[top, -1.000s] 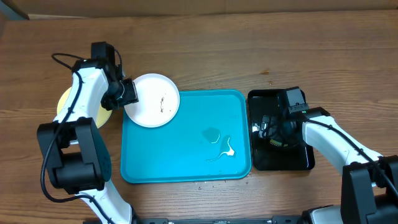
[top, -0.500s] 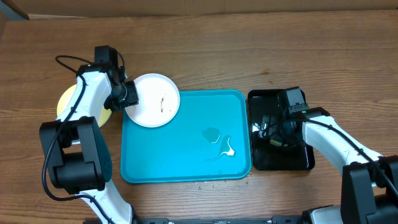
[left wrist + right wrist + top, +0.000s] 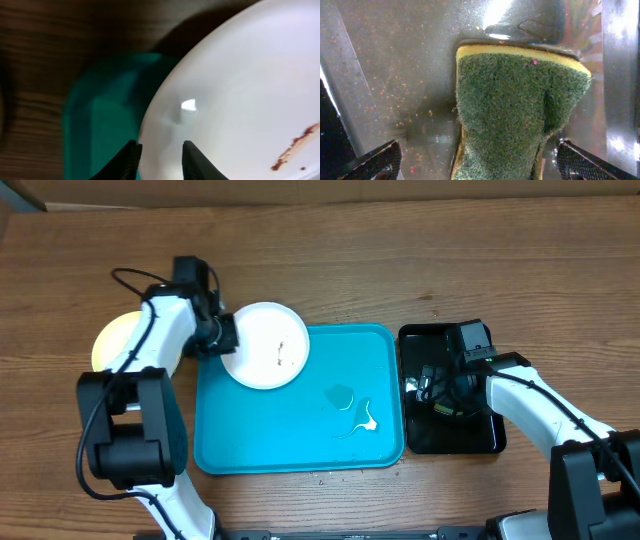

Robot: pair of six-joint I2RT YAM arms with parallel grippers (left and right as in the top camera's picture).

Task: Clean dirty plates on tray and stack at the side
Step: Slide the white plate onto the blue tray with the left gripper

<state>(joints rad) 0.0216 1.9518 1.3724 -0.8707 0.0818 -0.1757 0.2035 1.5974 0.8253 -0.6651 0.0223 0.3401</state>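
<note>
I see my right claw [image 3: 482, 161] spread wide over a green-and-yellow sponge [image 3: 515, 110] lying on the speckled black tray [image 3: 395, 75].

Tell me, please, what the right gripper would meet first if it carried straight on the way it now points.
Most likely the sponge, which lies in the black tray straight ahead of the open right gripper; the gap is hard to judge.
</note>
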